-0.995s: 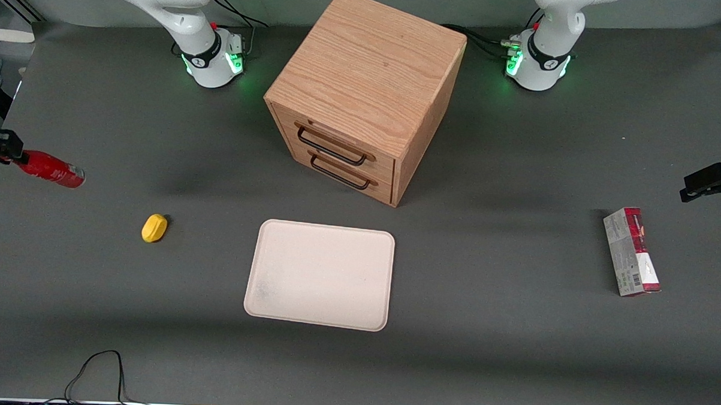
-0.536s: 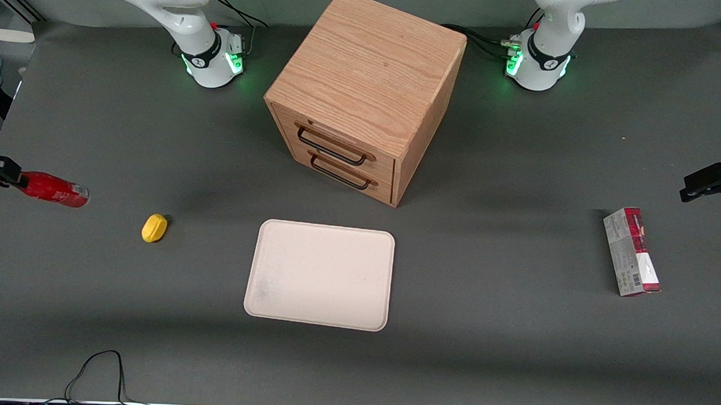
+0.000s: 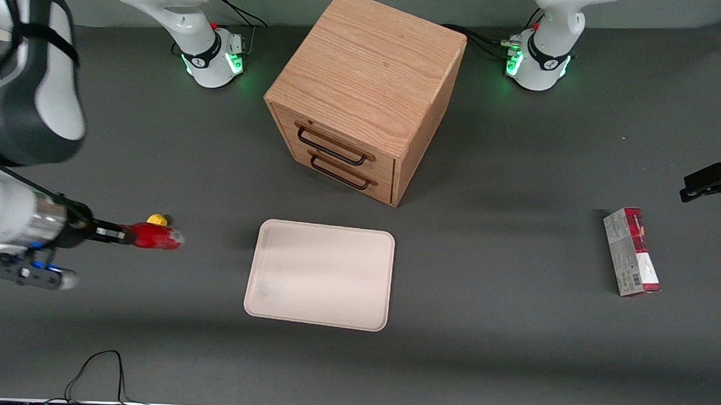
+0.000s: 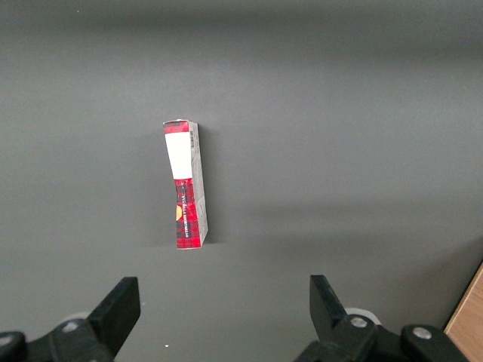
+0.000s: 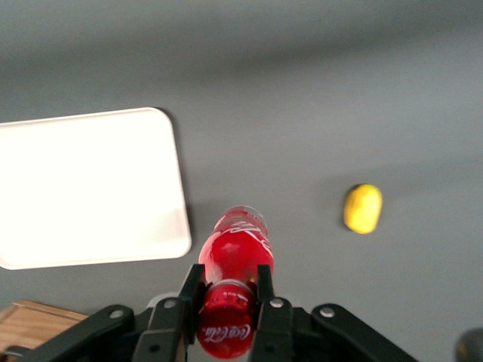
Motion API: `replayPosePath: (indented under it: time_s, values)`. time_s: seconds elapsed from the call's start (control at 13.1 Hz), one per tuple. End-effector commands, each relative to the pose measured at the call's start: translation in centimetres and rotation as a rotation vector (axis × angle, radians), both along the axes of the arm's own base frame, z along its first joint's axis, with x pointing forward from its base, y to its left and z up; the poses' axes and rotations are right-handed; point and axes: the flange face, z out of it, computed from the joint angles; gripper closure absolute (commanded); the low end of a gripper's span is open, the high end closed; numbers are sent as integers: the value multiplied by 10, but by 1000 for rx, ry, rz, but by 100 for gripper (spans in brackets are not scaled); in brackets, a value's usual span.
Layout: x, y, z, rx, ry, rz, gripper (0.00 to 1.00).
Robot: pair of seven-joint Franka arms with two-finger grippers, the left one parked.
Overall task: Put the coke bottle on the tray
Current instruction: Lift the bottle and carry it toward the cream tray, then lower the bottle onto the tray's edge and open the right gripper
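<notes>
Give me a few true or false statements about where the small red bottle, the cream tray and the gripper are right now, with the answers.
1. The gripper is shut on the small red coke bottle. True.
2. The bottle lies on the flat cream rectangular tray. False: it is held short of the tray, toward the working arm's end.
3. Both drawers of the wooden cabinet are closed. True.
4. The small yellow object sits on the tray. False: it lies on the grey table.
</notes>
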Motion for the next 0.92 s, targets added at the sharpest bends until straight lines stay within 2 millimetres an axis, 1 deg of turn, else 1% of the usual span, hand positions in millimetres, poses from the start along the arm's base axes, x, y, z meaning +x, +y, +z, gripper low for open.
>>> replayPosePath:
  time_s: [0.0, 0.08, 0.15, 0.23, 0.31, 0.46, 0.54, 0.61, 0.77, 0.84]
  values:
    - [11, 46, 2, -1, -56, -44, 100]
    - [14, 63, -8, 1, -66, -56, 100]
    - [16, 75, -14, 1, -75, -57, 100]
    - [17, 80, -14, 6, -89, -52, 100]
    - [17, 90, -20, 8, -92, -40, 100]
    - [23, 101, -41, -3, -102, -31, 100]
    - [26, 112, -53, -19, -117, -14, 100]
    - [31, 116, -69, -28, -125, -9, 100]
    - [35, 130, -100, -58, -125, 1, 100]
    - [37, 133, -109, -67, -135, -6, 100]
